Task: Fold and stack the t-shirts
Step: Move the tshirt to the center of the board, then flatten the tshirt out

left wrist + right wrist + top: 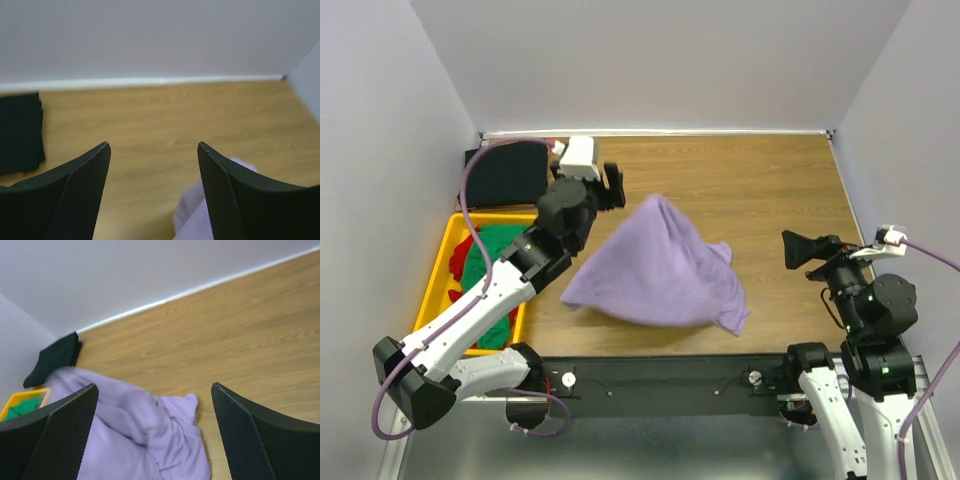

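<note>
The large lavender t-shirt [660, 265] lies in a loose heap mid-table, its top corner still peaked up and blurred. My left gripper [616, 187] hovers just left of that peak, open, with nothing between its fingers; in the left wrist view [152, 145] a bit of lavender cloth [195, 212] shows below the right finger. A folded black t-shirt [505, 172] [20, 130] rests at the far left corner. Green [495, 255] and red [463, 258] t-shirts sit in the crate. My right gripper [790, 250] [155, 386] stands open, right of the lavender t-shirt [130, 440], apart from it.
The yellow plastic crate [438, 270] [25, 395] stands at the table's left edge beside the left arm. White walls close the table at the back and both sides. Bare wood shows at the back right [770, 180].
</note>
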`<state>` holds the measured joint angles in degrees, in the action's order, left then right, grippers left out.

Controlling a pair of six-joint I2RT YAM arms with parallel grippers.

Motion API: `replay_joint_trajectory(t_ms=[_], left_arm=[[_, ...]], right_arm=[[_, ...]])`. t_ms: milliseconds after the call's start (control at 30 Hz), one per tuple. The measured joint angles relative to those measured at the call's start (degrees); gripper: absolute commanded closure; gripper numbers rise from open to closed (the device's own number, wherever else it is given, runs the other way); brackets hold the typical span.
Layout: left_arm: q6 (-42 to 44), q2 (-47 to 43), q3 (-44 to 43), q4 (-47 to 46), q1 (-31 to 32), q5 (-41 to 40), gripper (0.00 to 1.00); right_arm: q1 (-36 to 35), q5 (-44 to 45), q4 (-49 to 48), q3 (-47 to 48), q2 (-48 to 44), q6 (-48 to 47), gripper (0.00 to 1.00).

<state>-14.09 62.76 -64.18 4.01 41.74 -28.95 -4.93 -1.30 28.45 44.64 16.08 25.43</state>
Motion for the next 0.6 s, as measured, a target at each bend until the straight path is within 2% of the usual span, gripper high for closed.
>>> replay_joint_trajectory(t_ms=[167,333,500,533,600], left_arm=[[-6.51,-5.77,11.98,4.09,-0.04,0.35,0.22],[-12.28,-11.43,16.96,7.30,-0.04,4.50,0.23],[-18.75,-12.74,22.36,9.25,-0.04,9.09,0.28],[-20.13,-12.63,23.58,9.33,-0.04,10.01,0.32],[-23.19,-11.65,26.73,9.35,-0.04,12.26,0.39]], right_arm=[[0.00,-5.14,0.22,-0.02,5.68,0.28,0.00],[0.00,-11.21,0.17,-0.37,15.72,2.16,0.02],[-0.11,-18.88,0.00,-2.78,29.09,3.19,0.23],[-0.35,-20.15,-0.04,-3.76,32.30,3.26,0.32],[-0.98,-21.27,0.09,-5.40,36.46,3.41,0.38]])
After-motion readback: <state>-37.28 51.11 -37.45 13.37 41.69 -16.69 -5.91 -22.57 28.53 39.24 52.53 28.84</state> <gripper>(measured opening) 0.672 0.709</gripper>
